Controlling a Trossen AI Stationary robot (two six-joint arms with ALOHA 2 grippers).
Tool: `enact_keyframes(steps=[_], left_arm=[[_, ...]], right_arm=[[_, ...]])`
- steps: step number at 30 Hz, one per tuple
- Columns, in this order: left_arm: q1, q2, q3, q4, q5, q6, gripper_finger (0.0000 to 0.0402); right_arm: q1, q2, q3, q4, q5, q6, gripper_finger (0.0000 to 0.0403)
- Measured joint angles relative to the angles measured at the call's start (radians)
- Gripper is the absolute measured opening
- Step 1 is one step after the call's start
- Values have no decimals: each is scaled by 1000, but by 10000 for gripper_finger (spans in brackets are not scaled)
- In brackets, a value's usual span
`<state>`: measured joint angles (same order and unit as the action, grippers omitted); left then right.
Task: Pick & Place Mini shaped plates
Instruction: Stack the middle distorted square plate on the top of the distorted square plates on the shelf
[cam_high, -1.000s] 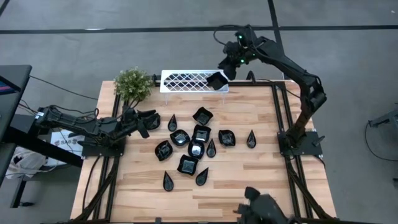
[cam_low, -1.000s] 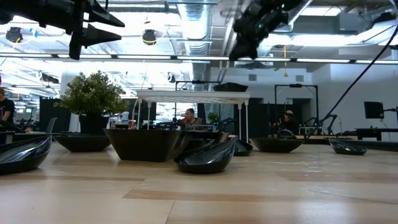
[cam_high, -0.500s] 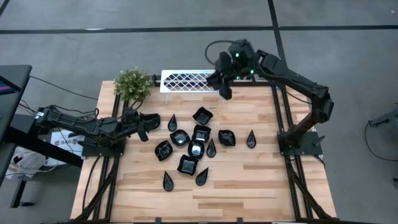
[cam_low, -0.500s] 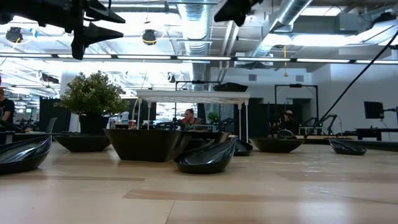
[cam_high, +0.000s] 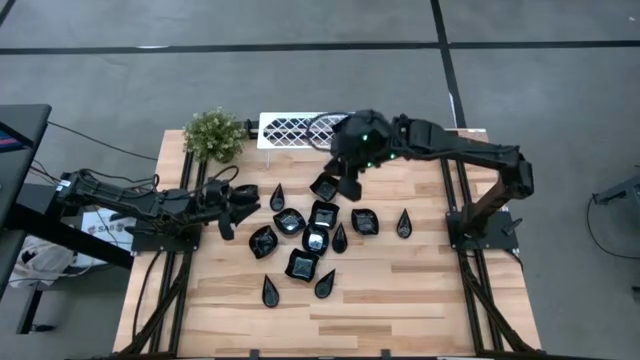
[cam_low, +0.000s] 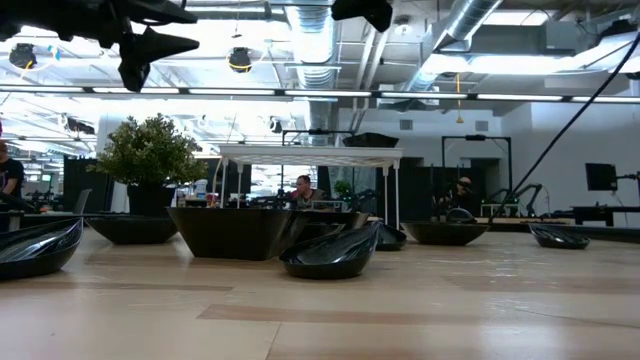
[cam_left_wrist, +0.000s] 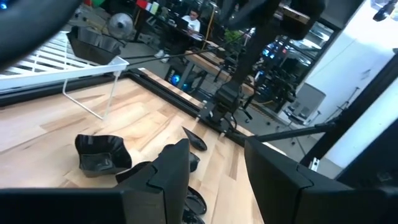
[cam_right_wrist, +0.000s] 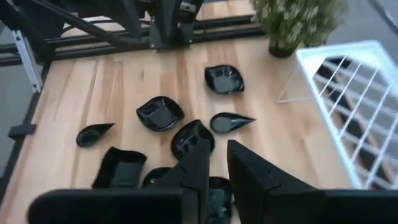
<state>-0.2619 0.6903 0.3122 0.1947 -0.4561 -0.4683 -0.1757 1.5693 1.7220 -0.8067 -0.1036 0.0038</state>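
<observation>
Over the middle of the bench (cam_high: 400, 270), the right hand (cam_high: 349, 184) hangs above the cluster of mini shaped plates (cam_high: 316, 240), its fingers (cam_right_wrist: 200, 163) a narrow gap apart and grasping nothing. The black plates lie scattered across the bench centre; one more (cam_left_wrist: 94, 43) sits on the right end of the white tray (cam_high: 290, 130) at the far edge, beside the potted plant (cam_high: 213, 134). At the left, the left hand (cam_high: 228, 203) hovers released, empty.
</observation>
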Motion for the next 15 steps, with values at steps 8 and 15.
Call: enact_keyframes(steps=[8,15], left_arm=[[0,0,0,-5,16,0,155],[0,12,0,-6,16,-3,155]], right_arm=[[108,39,-90,-7,33,143,76],[172,102,-144,-5,152,205,121]])
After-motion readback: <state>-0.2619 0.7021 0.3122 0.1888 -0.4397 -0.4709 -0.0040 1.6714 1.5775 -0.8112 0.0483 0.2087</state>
